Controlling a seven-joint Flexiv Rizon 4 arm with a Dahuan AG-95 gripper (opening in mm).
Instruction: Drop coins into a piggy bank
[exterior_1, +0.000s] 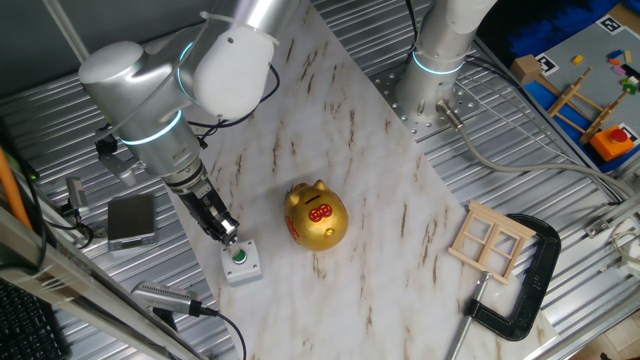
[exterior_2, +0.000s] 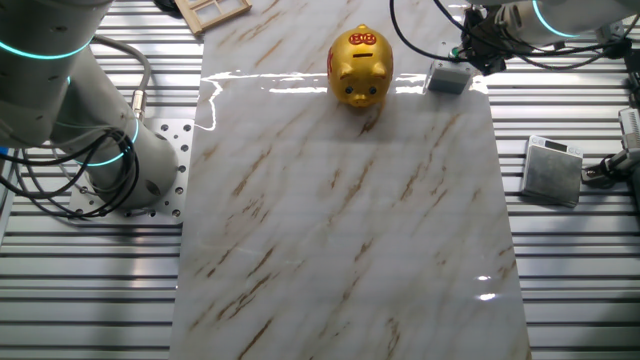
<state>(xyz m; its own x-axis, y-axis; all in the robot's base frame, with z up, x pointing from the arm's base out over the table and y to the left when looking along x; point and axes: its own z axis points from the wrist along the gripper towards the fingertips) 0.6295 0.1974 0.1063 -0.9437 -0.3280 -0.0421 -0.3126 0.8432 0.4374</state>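
Glossy gold piggy bank (exterior_1: 316, 216) on smooth marble-look slab (exterior_1: 400, 200), ribbed metal table (exterior_1: 560, 150), wood frame (exterior_1: 490, 242).

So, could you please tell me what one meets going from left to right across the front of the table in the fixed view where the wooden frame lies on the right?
Flat grey device → grey box with green button, the hand just above it → piggy bank → wooden window frame → black C-clamp.

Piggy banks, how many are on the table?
1. The piggy bank stands on the marble slab, apart from the grey button box. No coins show; some may be hidden.
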